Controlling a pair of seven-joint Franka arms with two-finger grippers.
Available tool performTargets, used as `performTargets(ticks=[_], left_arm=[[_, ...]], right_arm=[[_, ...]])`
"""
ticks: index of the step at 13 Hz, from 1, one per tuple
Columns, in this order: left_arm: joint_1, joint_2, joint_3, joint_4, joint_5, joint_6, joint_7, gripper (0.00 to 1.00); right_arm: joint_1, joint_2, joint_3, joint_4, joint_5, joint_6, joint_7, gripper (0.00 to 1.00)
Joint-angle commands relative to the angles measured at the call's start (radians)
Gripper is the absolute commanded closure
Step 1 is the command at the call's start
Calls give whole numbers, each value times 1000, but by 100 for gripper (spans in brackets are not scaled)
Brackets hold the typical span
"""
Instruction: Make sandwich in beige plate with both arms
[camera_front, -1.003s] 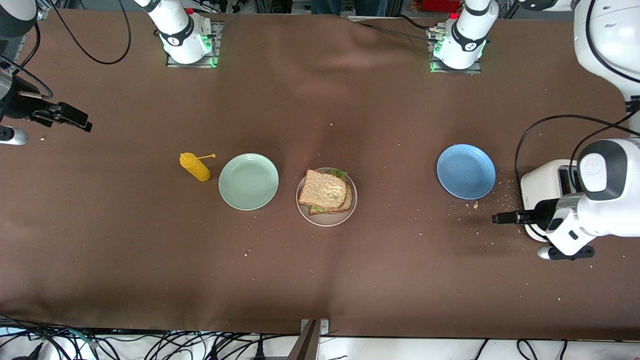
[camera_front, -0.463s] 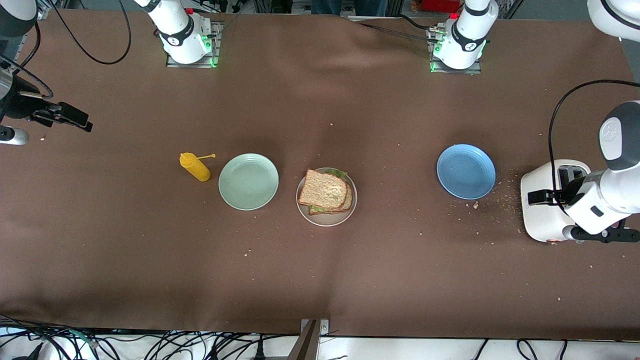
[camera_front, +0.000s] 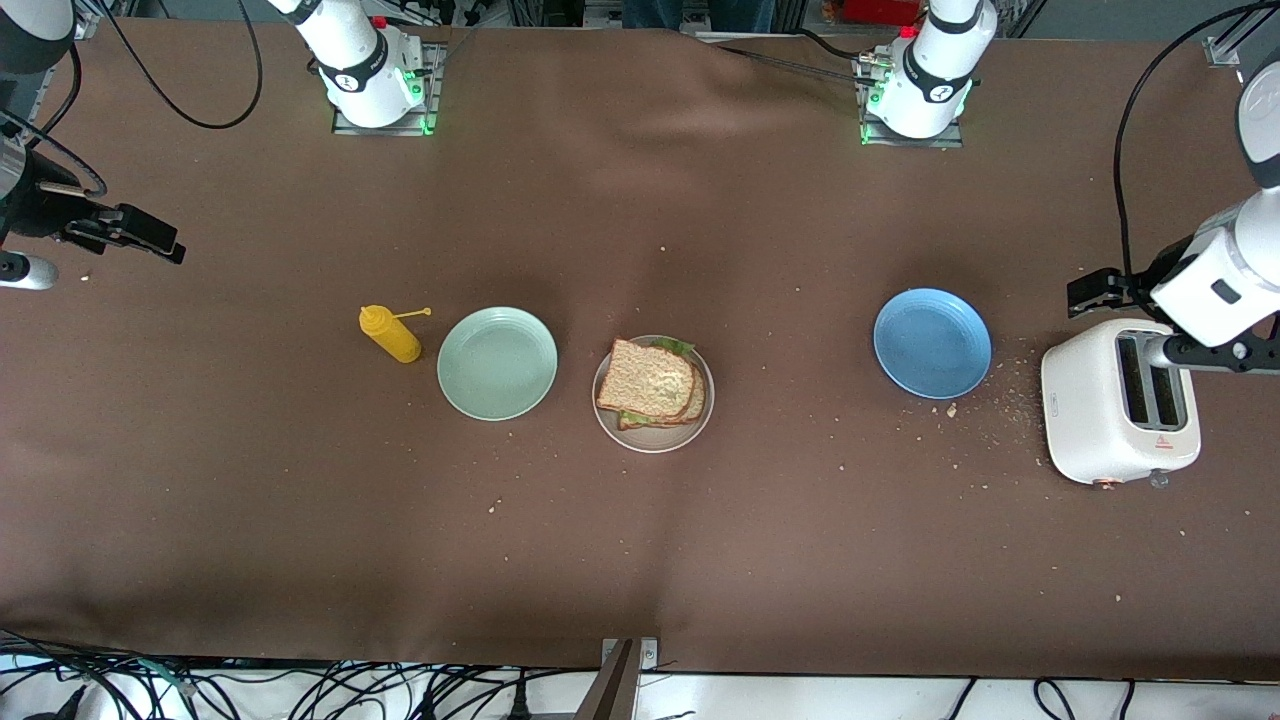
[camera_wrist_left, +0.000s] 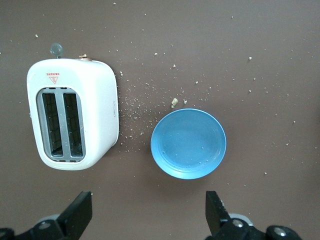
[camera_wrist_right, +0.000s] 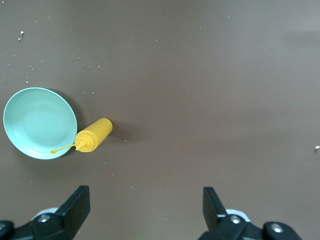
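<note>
The sandwich (camera_front: 652, 386) sits on the beige plate (camera_front: 653, 440) at table centre. The mint plate (camera_front: 497, 362) lies at its nine o'clock, the blue plate (camera_front: 932, 342) at three o'clock.

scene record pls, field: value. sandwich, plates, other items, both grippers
sandwich: assembled, lettuce showing, on beige plate
mint-green plate: empty, beside beige plate, toward right arm's end
blue plate: empty, toward left arm's end
mustard bottle: lying beside mint-green plate
toaster: slots empty, crumbs around
left gripper: open, over the table by the toaster
right gripper: open, at table edge, waiting
</note>
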Motion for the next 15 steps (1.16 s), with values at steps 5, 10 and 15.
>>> performTargets(ticks=[5, 10, 15], left_arm=[[-47, -158, 17, -129, -31, 45, -70, 0], [-34, -161, 20, -129, -35, 53, -55, 0], [-32, -162, 49, -129, -77, 67, -55, 0]], right_arm=[[-4, -5, 1, 8, 21, -15, -18, 0], [-4, -5, 1, 8, 21, -15, -18, 0], [-4, -5, 1, 8, 21, -15, -18, 0]])
